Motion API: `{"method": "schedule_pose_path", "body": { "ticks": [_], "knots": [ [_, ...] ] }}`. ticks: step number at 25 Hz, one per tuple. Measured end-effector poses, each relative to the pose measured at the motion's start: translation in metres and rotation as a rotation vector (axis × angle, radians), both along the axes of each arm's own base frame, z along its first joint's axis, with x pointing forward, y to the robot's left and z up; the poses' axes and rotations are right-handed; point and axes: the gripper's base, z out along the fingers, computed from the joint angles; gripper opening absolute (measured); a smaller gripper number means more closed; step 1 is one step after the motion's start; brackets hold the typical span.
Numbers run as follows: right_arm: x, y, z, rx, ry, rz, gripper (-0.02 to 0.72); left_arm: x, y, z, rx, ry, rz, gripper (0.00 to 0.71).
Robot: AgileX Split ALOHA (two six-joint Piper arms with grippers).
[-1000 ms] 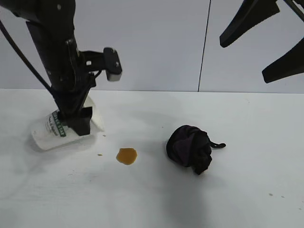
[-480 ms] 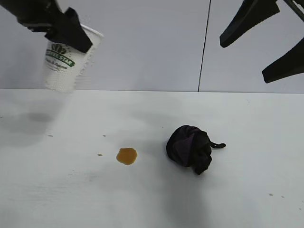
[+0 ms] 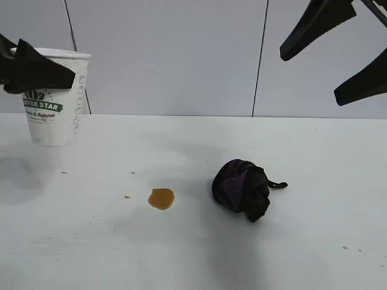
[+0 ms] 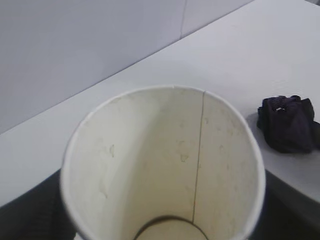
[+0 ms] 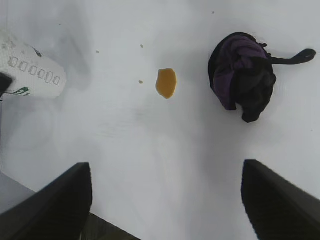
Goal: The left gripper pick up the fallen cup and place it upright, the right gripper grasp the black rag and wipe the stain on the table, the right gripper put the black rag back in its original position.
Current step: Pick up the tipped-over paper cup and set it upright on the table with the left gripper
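Lifted upright since before, the left gripper grips the "COFFEE STAR" cup.

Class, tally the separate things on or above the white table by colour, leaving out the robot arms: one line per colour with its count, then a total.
White: 1, the cup, held in the air, roughly upright
Black: 1, the black rag, lying on the table
Amber-brown: 1, the stain, beside the rag and apart from it
Total: 3
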Motion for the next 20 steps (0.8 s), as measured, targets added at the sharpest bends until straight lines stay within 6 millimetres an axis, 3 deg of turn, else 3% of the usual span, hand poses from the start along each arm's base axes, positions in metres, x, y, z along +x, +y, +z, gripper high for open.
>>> {"method": "schedule_pose_path", "body": {
  "ticks": [10, 16, 20],
  "knots": [
    [0.000, -0.001, -0.001, -0.014, -0.003, 0.003, 0.566, 0.023, -0.005, -0.054, 0.014, 0.074, -0.117, 0.554],
    [0.001, -0.002, -0.001, -0.023, -0.009, 0.001, 0.566, 0.047, -0.008, -0.072, -0.005, 0.080, -0.152, 0.554],
    [0.002, -0.002, 0.000, -0.024, -0.027, -0.012, 0.566, 0.052, -0.007, -0.078, 0.045, 0.035, -0.186, 0.554]
  ]
}}
